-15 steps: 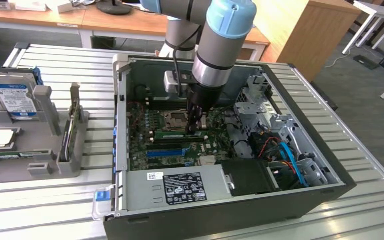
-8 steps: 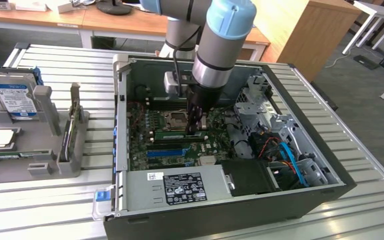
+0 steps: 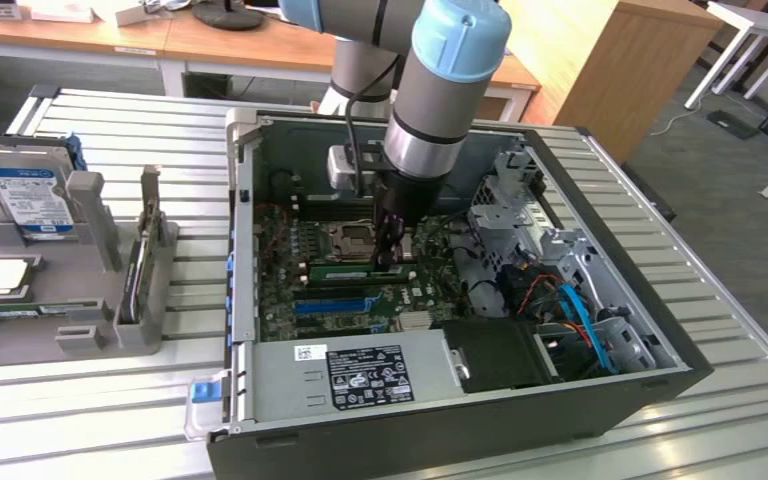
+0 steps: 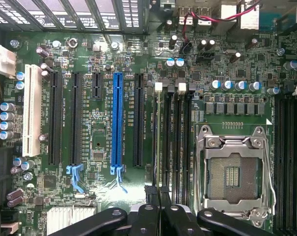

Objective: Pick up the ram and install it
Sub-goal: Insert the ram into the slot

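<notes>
In the exterior view, one grey robot arm (image 3: 424,120) with a blue-capped joint is seen descending steeply from the top of the frame. Its gripper (image 3: 387,258) is pointed straight down into one open computer case (image 3: 598,200), which is laid on its side on a slatted metal table (image 3: 91,400). One ram (image 3: 337,270), a narrow green stick, is seen standing on edge along the motherboard, between the processor socket (image 3: 353,238) and a blue slot (image 3: 337,303). The gripper tip is set at the stick's end towards the exterior view's right. One power supply (image 3: 357,375) with a dark label is mounted at the near end of the case. On the exterior view's left, one hard drive (image 3: 24,200) with a blue-and-white label is propped in one grey holder (image 3: 77,300).

In the wrist view, the board is looked straight down upon. One blue expansion slot (image 4: 117,118), one white slot (image 4: 31,110), four black expansion slots and one empty processor socket (image 4: 234,169) can be counted. The two black fingers (image 4: 164,192) of the gripper (image 4: 156,191) are drawn together over the memory slots beside the socket. Whether the stick is pinched between them cannot be told.
</notes>
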Motion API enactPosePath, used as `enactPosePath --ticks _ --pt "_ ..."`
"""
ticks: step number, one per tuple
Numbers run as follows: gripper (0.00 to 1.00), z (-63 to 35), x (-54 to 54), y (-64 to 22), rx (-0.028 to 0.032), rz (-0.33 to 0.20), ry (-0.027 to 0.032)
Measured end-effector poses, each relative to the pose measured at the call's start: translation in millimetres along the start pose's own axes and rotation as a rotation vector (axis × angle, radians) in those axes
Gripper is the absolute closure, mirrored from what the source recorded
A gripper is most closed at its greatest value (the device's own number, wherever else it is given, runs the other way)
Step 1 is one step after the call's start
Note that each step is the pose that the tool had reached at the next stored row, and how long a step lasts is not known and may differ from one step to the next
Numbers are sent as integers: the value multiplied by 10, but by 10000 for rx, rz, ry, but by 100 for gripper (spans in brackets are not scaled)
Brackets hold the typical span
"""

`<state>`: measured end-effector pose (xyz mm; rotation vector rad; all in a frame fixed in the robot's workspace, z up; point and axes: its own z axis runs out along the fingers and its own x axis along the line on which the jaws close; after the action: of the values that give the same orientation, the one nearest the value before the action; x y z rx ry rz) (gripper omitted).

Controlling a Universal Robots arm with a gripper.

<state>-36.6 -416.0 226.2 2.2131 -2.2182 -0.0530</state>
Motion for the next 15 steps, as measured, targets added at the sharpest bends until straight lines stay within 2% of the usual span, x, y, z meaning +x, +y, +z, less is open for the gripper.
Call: enactPosePath --ticks 6,7,8,9,15 --pt "87 1 0 0 1 0 -2" --pt "82 1 0 0 1 0 -2" --pt "82 1 0 0 1 0 -2" --pt "75 1 0 0 1 0 -2" --pt "75 1 0 0 1 0 -2"
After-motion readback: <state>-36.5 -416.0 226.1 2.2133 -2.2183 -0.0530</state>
